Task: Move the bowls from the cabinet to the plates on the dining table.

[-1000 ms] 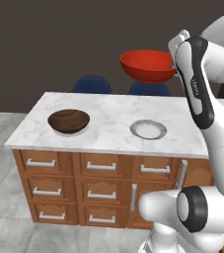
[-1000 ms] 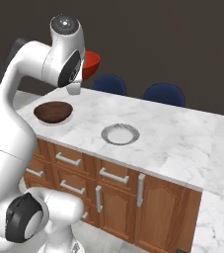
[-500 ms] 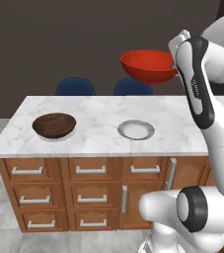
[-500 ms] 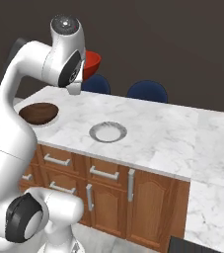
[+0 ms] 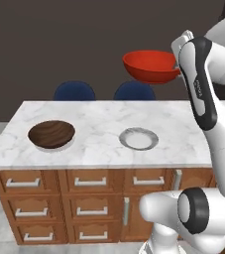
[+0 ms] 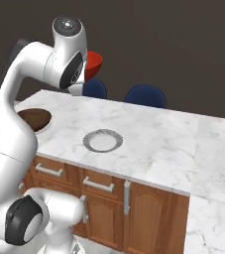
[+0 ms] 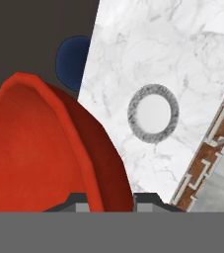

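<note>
My gripper (image 5: pixel 176 68) is shut on the right rim of the glossy red bowl (image 5: pixel 150 66), holding it in the air above the far edge of the dining table (image 5: pixel 99 116). In the hand view the red bowl (image 7: pixel 39 148) rises between my fingertips, with my gripper (image 7: pixel 109 200) on its rim. An empty pale plate (image 5: pixel 139 138) lies at the table's middle, below and in front of the bowl. The dark brown bowl (image 5: pixel 51 134) rests at the table's left, with a thin pale rim under it. The cabinet is in view.
Two blue chairs (image 5: pixel 74 92) (image 5: pixel 134 91) stand behind the table against a dark wall. Brown drawers with silver handles (image 5: pixel 90 181) run under the marble top. In the right base view the marble top (image 6: pixel 203 144) stretches away to the right.
The base has driven, so both base views have shifted and the table now faces the left camera more squarely. The red bowl stays held in the same grip.
</note>
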Motion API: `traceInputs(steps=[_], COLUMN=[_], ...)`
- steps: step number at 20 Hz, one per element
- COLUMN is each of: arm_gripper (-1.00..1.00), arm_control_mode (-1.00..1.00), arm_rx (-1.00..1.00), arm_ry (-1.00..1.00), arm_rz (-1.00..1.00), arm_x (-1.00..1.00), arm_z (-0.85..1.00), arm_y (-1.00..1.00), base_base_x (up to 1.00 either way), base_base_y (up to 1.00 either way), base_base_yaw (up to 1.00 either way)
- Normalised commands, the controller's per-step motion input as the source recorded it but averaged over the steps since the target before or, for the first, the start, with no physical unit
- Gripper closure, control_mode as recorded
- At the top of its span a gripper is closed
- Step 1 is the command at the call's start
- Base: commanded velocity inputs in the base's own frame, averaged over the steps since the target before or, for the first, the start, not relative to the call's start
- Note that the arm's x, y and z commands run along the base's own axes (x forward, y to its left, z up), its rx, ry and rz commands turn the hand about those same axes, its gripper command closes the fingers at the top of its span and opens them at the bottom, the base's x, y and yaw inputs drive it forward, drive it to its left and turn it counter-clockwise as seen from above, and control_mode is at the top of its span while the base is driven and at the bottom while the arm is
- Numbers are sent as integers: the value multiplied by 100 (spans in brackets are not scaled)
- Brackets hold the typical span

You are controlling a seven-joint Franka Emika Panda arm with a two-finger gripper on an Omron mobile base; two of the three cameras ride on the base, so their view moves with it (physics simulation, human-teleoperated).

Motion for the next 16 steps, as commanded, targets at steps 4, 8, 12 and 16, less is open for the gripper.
traceInputs(steps=[4,8,12,16], arm_gripper=[100,100,100,100], arm_control_mode=[100,100,100,-100], arm_rx=[0,0,0,0], arm_ry=[0,0,0,0], arm_rz=[0,0,0,0], arm_x=[0,0,0,6], arm_z=[0,0,0,-3], arm_y=[0,0,0,0], base_base_x=[60,50,30,18], base_base_y=[-4,0,0,0], base_base_yaw=[2,1,0,0])
